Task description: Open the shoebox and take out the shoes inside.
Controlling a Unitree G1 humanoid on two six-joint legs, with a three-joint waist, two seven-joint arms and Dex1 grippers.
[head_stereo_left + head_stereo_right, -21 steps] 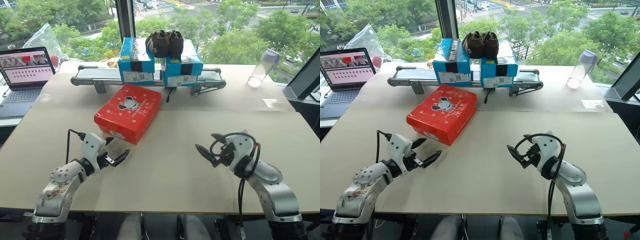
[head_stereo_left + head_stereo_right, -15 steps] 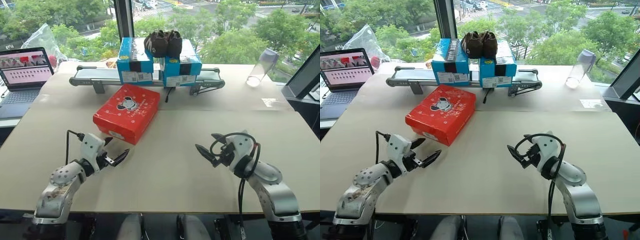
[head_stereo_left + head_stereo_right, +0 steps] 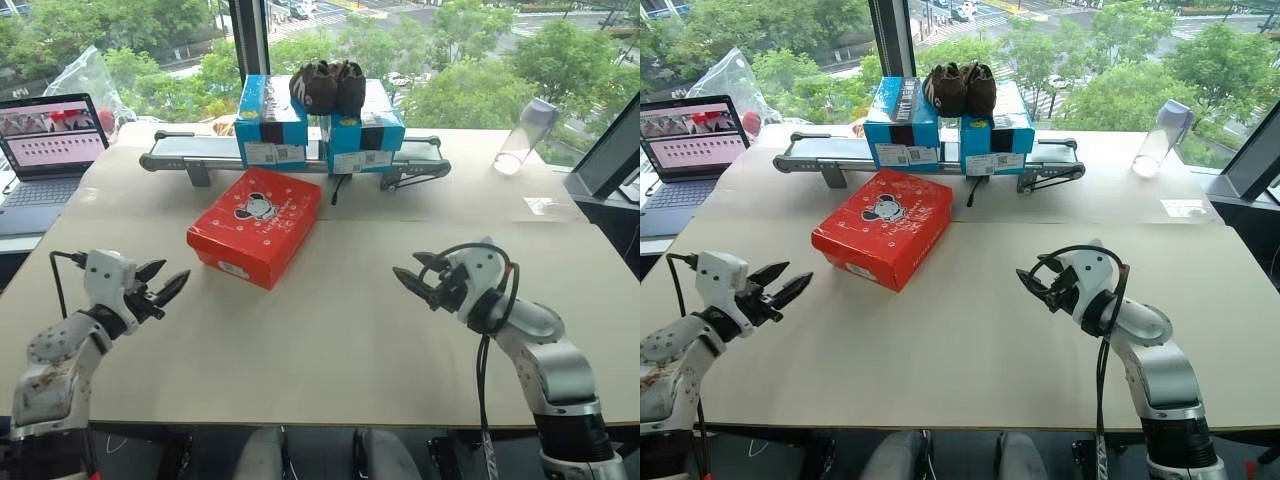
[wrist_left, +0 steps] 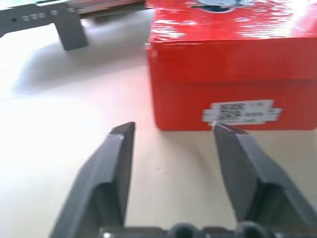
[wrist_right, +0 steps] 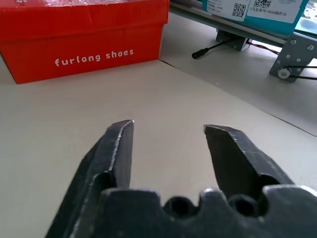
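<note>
two tools, both with jaws apart and nothing in them: my left tool (image 3: 160, 290) hangs over the bench (image 3: 330, 330) well short of the box (image 3: 256, 224), pointing toward its labelled end, and my right tool (image 3: 412, 281) hangs off to the other side, facing the long side with white lettering. the box sits closed on the bench, lid flat, in front of the conveyor (image 3: 190, 152) and the blue boxes (image 3: 270, 122). i can't see the shoes; i take them to be inside. to do this step well, i'd bring both tools in low, steady the box with one, and catch the lid's free long edge with the other, lifting gently so the light box doesn't slide or tip. which long edge is hinged i can't tell yet.
</note>
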